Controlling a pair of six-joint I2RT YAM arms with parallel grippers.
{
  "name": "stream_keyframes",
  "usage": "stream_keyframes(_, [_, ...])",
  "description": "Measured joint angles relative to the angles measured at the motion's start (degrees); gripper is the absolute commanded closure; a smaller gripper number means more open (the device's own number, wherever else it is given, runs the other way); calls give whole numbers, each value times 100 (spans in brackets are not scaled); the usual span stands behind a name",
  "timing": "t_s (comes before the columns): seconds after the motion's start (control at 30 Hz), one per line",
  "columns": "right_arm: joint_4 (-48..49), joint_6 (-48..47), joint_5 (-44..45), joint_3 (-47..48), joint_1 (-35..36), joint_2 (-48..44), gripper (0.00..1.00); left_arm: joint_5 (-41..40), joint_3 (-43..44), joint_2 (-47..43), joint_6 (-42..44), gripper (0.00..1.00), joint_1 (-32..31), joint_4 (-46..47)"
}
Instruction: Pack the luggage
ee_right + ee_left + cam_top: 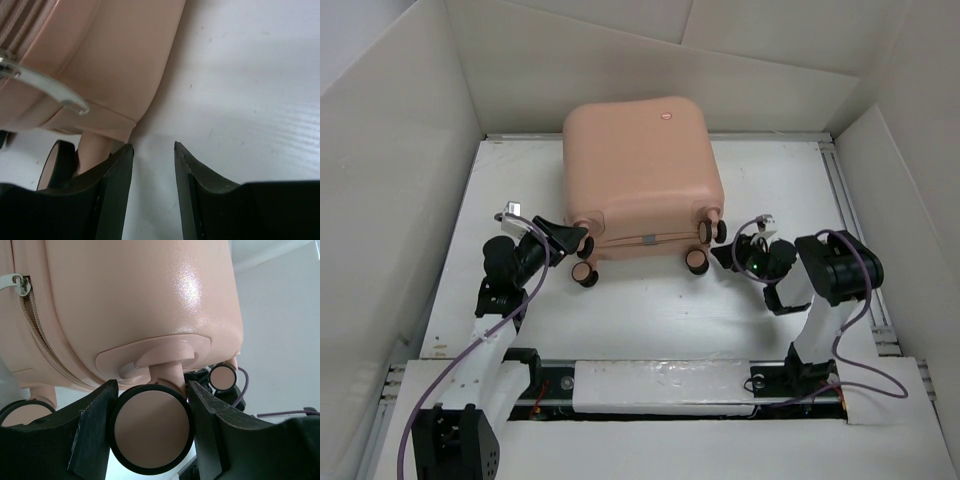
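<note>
The luggage [640, 170], a peach-pink hard-shell suitcase, lies closed on the white table [650, 320] with its caster wheels facing the arms. My left gripper [580, 240] is shut on the near-left caster wheel [152, 430], with one finger on each side of it [152, 385]. The shell [140, 300] and the closed zipper [35, 335] fill the left wrist view above the wheel. My right gripper [722, 250] sits by the near-right wheels [698, 262]. In the right wrist view it [154, 147] is open and empty over bare table. The shell [115, 60] and a wheel [55, 165] lie left of its left finger.
White cardboard walls [390, 200] enclose the table on the left, back and right. A metal rail [850, 200] runs along the table's right edge. A clear zipper pull [50, 90] hangs off the suitcase near my right gripper.
</note>
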Motion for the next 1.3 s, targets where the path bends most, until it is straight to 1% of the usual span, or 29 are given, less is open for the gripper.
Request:
stream_keyframes(0.07, [46, 50, -306, 166, -70, 142, 55, 2, 0, 0, 2, 100, 0, 2])
stream_keyframes(0.17, [33, 35, -442, 136, -83, 98, 51, 4, 0, 7, 26, 100, 0, 7])
stream_keyframes(0.37, [-90, -96, -319, -304, -63, -610, 50, 42, 0, 70, 46, 100, 11, 90])
stream_keyframes(0.4, [-94, -116, -295, -354, -76, -737, 46, 44, 0, 81, 46, 100, 15, 111])
stream_keyframes(0.47, [-94, -140, -302, -396, -142, -929, 46, 42, 0, 87, 46, 100, 17, 120])
stream_keyframes(0.67, [-98, -157, -446, -225, -339, -916, 46, 48, 0, 90, 46, 100, 20, 125])
stream_keyframes(1.03, [-175, -2, -1078, 520, -542, -787, 49, 48, 0, 90, 48, 100, 22, 153])
stream_keyframes(1.3, [-240, 190, -1585, 839, -667, -485, 57, 15, -2, 131, 74, 100, 24, 216])
